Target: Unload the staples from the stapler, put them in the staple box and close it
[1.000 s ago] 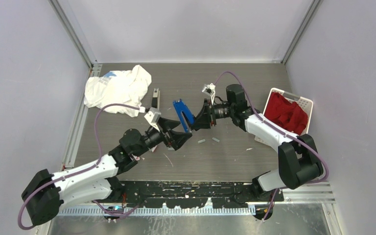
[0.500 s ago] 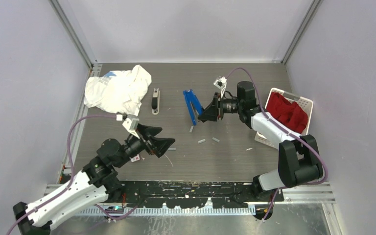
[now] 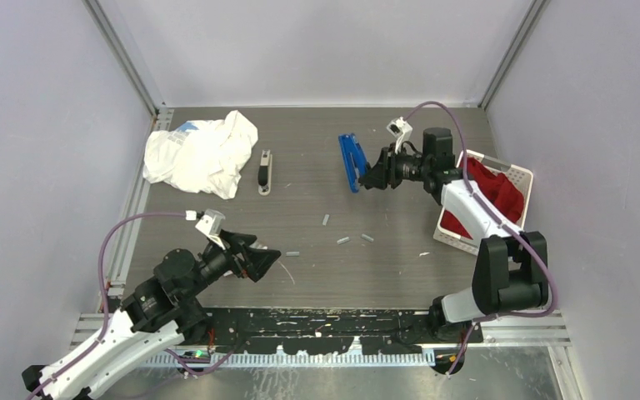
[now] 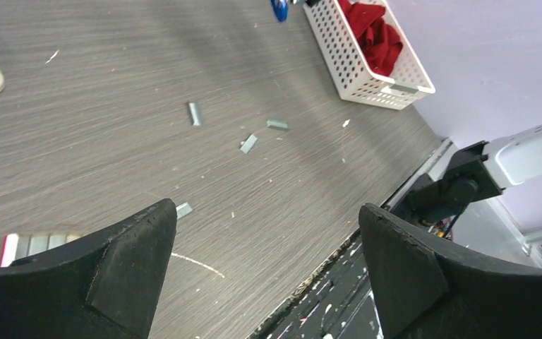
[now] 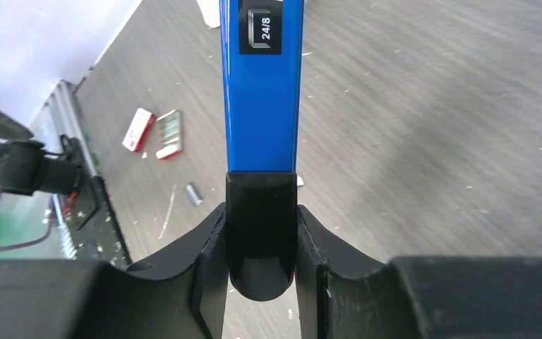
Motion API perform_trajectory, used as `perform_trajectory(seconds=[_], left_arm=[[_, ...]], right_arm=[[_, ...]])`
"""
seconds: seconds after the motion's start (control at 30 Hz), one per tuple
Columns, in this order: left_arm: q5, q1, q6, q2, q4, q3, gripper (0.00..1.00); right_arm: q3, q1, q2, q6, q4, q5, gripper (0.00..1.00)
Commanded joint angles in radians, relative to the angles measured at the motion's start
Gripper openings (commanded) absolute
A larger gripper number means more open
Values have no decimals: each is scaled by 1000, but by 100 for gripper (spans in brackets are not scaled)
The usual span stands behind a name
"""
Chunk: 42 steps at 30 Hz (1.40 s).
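Across the grey table (image 3: 317, 137) the two arms are far apart, and to my eye the unloading is all but done. What is left is to check the magazine and set the tool down. The right arm reaches long and nearly level toward the far side, with the white basket (image 3: 518, 173) of red cloth close behind its wrist and the crumpled white cloth (image 3: 200, 154) well off beyond its fingertips. The right gripper (image 3: 370, 177) is clenched on the black tail of the blue stapler (image 3: 351, 162), and its wrist camera shows both jaws pressed to that black end, with the stapler (image 5: 262, 92) running crosswise to the right gripper (image 5: 261, 212), toward the far wall. It looks lifted off the wood, though I cannot be sure. The left arm is folded low by the near edge, its forearm angled up toward the middle. The left gripper (image 3: 265, 260) is spread wide and holds nothing. A grey-and-black tool (image 3: 264, 172) lies well ahead of it, near the cloth. The small white-and-red box (image 5: 139, 129) sits just under and behind the left jaws. The staples (image 3: 343, 241) are scattered as short silvery strips (image 4: 248, 143) on the table in front of the left gripper (image 4: 265, 212), the nearest just off one fingertip. If more are inside, the right hand needs a tip or a shake. Otherwise a gentle lowering will do.
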Motion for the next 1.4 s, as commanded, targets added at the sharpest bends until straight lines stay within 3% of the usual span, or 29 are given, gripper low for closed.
perform_trajectory(seconds=[0.0, 0.47, 0.83, 1.17, 1.37], left_arm=[[-57, -3, 42, -13, -67, 33, 99], [-71, -3, 166, 117, 20, -19, 99], [-99, -2, 144, 152, 111, -115, 99], [-149, -2, 165, 157, 99, -122, 99], [-134, -2, 116, 132, 72, -110, 99]], right_arm=[[162, -7, 49, -147, -66, 116, 1], [534, 10, 388, -278, -257, 391, 1], [741, 161, 588, -367, -347, 668, 1], [1182, 297, 924, -384, -544, 799, 2], [1306, 315, 1000, -383, -594, 808, 16]])
